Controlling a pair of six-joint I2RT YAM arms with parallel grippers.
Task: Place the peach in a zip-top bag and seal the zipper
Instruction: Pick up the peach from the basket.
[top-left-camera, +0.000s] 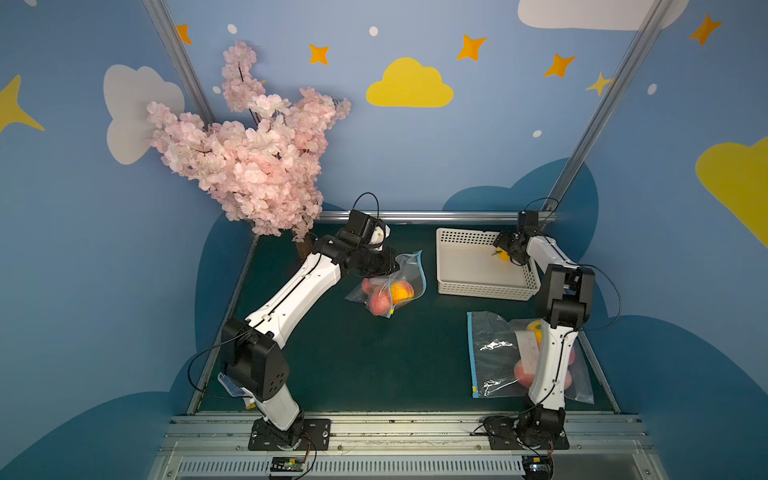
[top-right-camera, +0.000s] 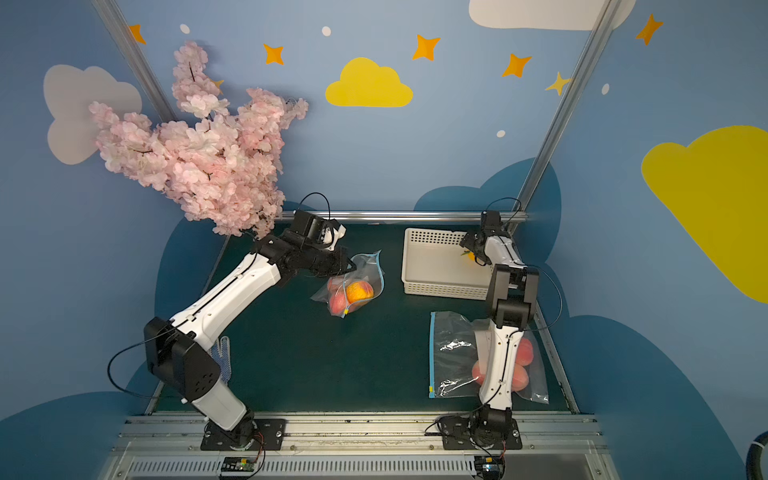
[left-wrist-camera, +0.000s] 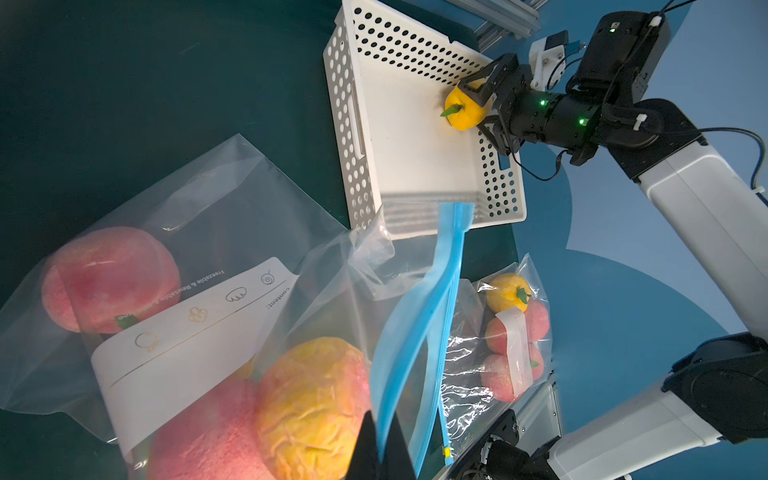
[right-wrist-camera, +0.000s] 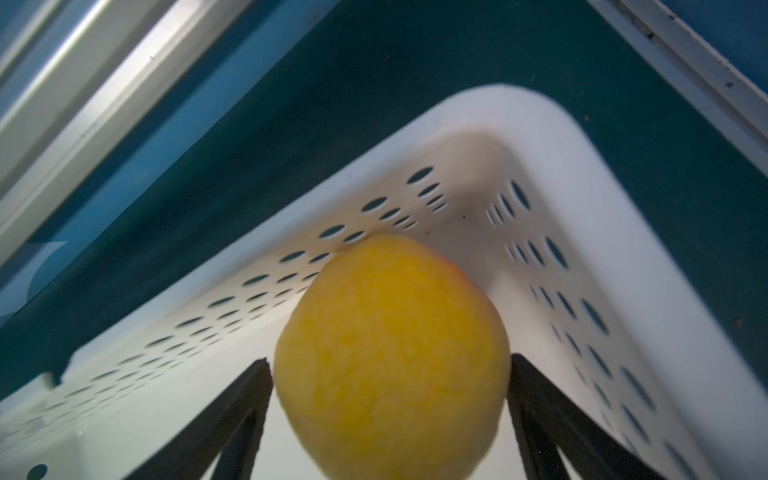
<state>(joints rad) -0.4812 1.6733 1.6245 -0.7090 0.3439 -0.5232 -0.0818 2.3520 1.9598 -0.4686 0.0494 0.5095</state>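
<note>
A yellow peach (top-left-camera: 504, 254) (right-wrist-camera: 390, 357) sits in the far right corner of the white perforated basket (top-left-camera: 457, 241) (left-wrist-camera: 353, 124). My right gripper (top-left-camera: 505, 249) (right-wrist-camera: 388, 361) is spread wide, with a finger at each side of the peach. A clear zip-top bag (top-left-camera: 409, 266) (left-wrist-camera: 232, 199) hangs mid-table with its mouth gaping. It holds an orange-yellow peach (top-left-camera: 401, 291) and red ones (top-left-camera: 376, 297). My left gripper (top-left-camera: 388, 270) (left-wrist-camera: 380, 424) is shut on the bag's blue zipper strip (left-wrist-camera: 415, 316) and holds that edge up.
A second zip-top bag (top-left-camera: 490, 353) (left-wrist-camera: 515, 332) with peaches lies flat at the front right, partly under the right arm. A pink blossom tree (top-left-camera: 249, 158) overhangs the back left corner. A metal rail (top-left-camera: 415, 216) borders the back edge.
</note>
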